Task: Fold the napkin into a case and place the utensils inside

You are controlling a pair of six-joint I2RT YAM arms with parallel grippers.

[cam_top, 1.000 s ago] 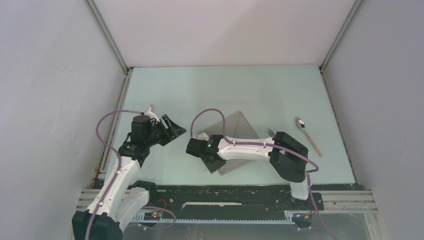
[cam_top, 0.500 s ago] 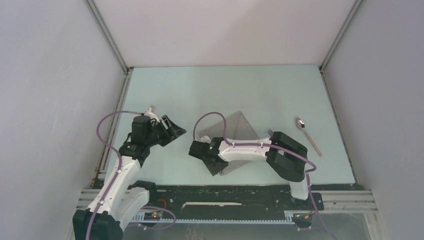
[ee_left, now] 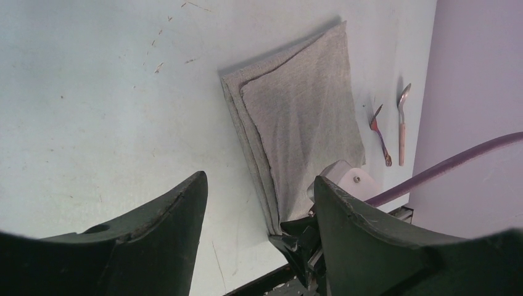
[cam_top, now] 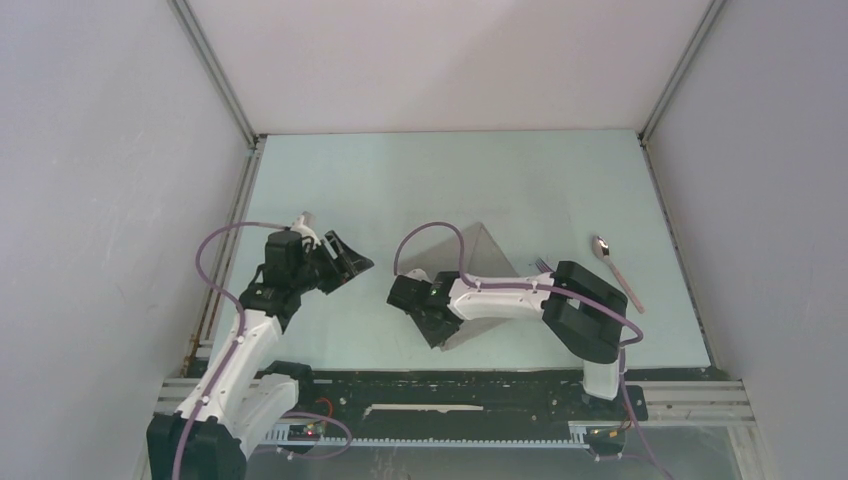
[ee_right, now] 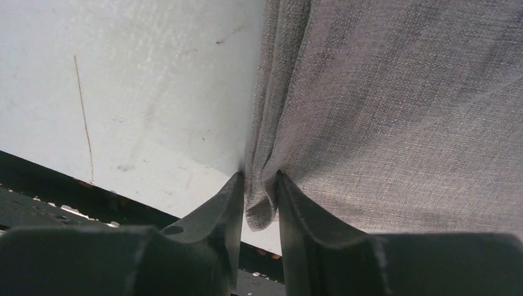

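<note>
Two utensils on the bare tabletop (cam_top: 400, 180), outside the folded cloth: fork (ee_left: 379, 132) just beside the right edge of the napkin (ee_left: 302, 117), spoon (ee_left: 402, 123) just beyond the fork. Side by side, apart from each other, tines and bowl toward the far side, pinkish handles toward the near edge. In the top view, fork mostly hidden behind the right arm (cam_top: 520, 298), only the tines showing.

Napkin flat near the middle of the tabletop, folded into several stacked layers, their edges stepped along the left side in the left wrist view.

Right jaws pinching the napkin's near-left corner, a bunched fold of cloth squeezed between the two fingertips (ee_right: 228, 197), right at the near edge of the tabletop.

Left jaws spread wide, holding nothing, above bare tabletop well left of the napkin and pointed toward it.

Against the top view a second ago: right wrist shifted a little to the right, closer over the napkin's near corner, purple cable (cam_top: 430, 235) carried along with it. Left arm (cam_top: 250, 330) in much the same pose. Napkin outline, fork and spoon unmoved.
</note>
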